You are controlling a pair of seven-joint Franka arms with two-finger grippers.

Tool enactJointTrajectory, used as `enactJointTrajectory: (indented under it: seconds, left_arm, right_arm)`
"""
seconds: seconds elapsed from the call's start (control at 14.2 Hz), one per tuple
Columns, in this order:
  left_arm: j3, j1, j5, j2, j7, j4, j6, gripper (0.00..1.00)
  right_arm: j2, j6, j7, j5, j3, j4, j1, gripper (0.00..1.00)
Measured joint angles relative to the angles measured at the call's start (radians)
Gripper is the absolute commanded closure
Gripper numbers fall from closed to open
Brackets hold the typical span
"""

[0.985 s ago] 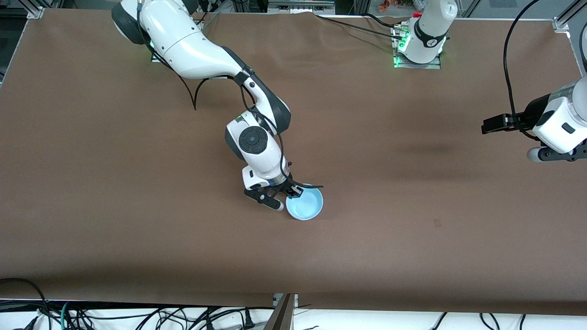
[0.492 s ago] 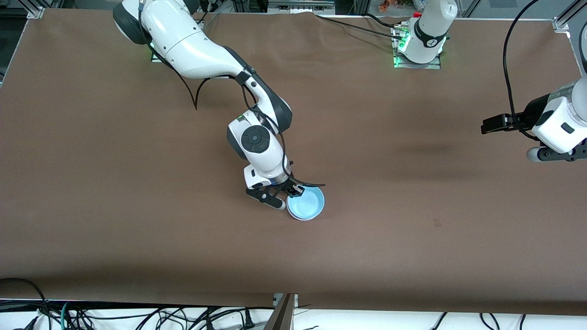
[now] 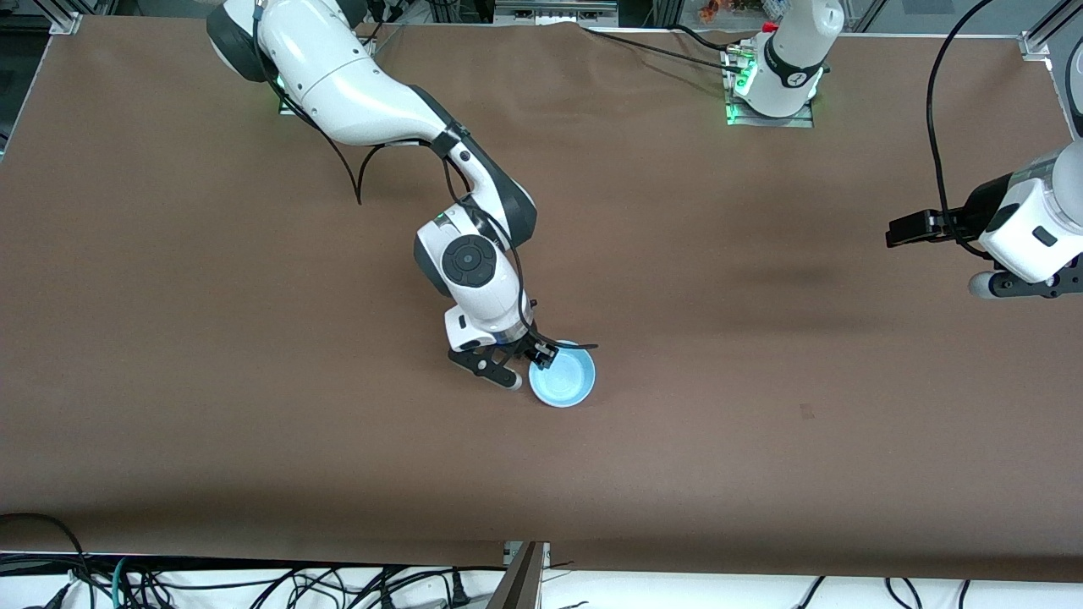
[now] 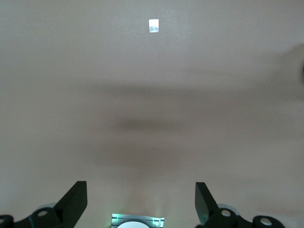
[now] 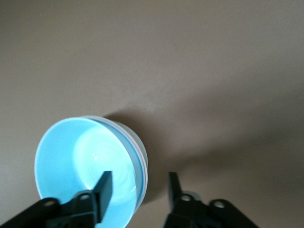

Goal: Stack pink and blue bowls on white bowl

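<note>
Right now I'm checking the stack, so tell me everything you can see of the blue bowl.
The blue bowl is small, round, shallow and glossy, light sky-blue inside, upright and empty. It sits nested on a stack near the table's middle; in the right wrist view a pale rim of another bowl shows just under its edge, colour hard to tell. The right gripper is at its rim, open, one finger inside the bowl and the other outside the wall. Neither pad is seen pressing it.
</note>
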Motion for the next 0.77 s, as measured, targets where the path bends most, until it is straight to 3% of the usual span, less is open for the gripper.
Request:
enactJointTrajectory:
  seconds: [0.28,0.77]
  left_arm:
    - [0.000,0.000,0.000,0.000,0.000,0.000,0.001,0.00]
    - [-0.001,0.000,0.000,0.001,0.000,0.000,0.003,0.00]
  right_arm:
    - [-0.088,-0.134,-0.037,-0.001,-0.002,0.027,-0.039,0.00]
    - [-0.228,-0.379,-0.296,0.018,0.001,0.027,-0.167,0.00]
